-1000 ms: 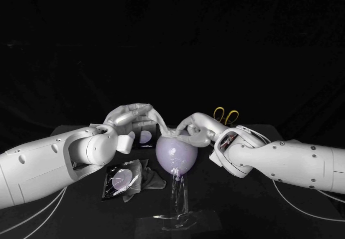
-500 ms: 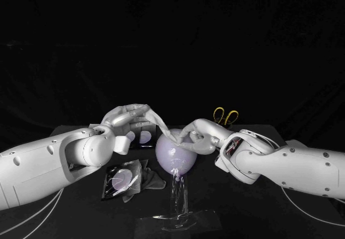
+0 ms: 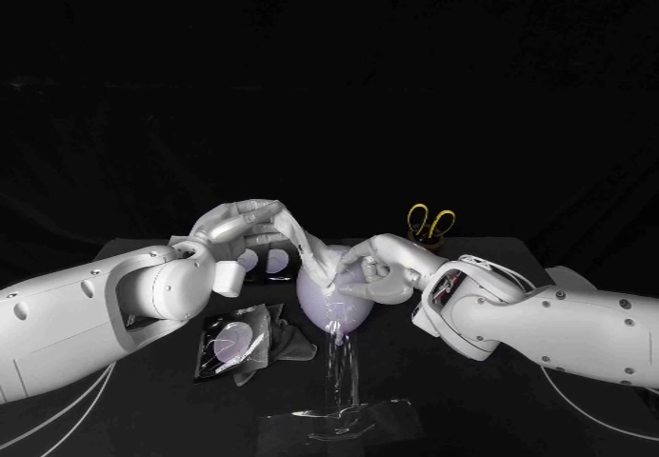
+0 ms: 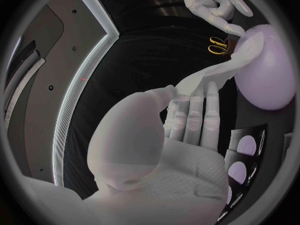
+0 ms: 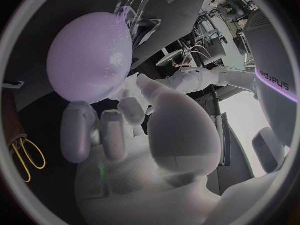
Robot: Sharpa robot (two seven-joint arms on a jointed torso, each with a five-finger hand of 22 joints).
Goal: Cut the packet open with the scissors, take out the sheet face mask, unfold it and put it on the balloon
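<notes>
Where scissors (image 3: 431, 222) stand, the black table (image 3: 481, 428) meets a dark backdrop (image 3: 329, 95).

**What it all looks like it's made of**

The sheet mask (image 3: 292, 236) in the left hand (image 3: 245, 221) is thin, limp, matt white cloth. The balloon (image 3: 336, 303) against the right hand (image 3: 373, 268) is smooth and glossy, on a clear plastic stand (image 3: 339, 376). Both hands look like matt white plastic. The packet (image 3: 230, 345) below the left hand is shiny black film.
</notes>
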